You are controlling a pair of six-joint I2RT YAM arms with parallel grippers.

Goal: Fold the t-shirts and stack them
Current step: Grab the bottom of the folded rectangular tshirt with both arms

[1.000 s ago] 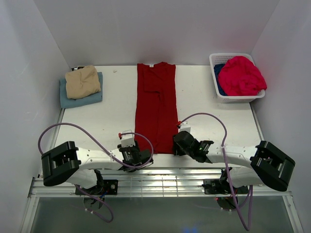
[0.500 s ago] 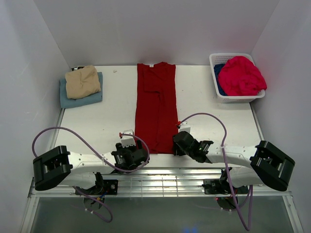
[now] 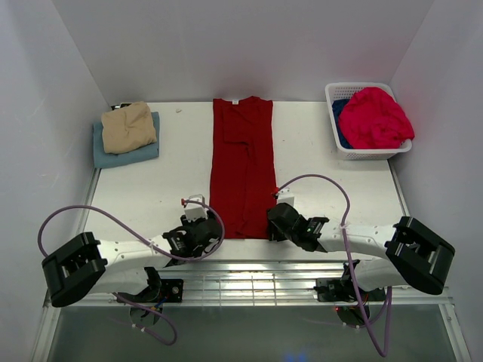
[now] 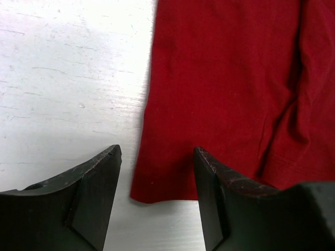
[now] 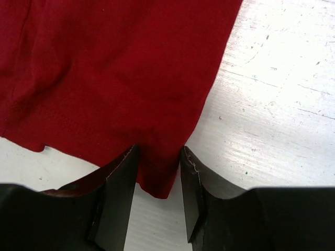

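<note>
Left gripper point(image 4: 157, 152), unclenched, straddles the near-left hem corner of a dark red cotton t-shirt point(image 3: 241, 162) lying flat on the white table point(image 3: 166, 188); right gripper point(image 5: 157, 152), jaws parted, straddles the near-right corner; likely limp and light, best pinched there

No writing can be read anywhere. The white tag point(image 3: 235, 100) at the collar of the red shirt point(image 3: 242, 166) is too small to make out.

A dark red t-shirt point(image 3: 242, 166) is spread flat on the table point(image 3: 173, 188). A light blue t-shirt point(image 3: 128, 155) and a basket point(image 3: 343, 90) are set at its far corners.
</note>
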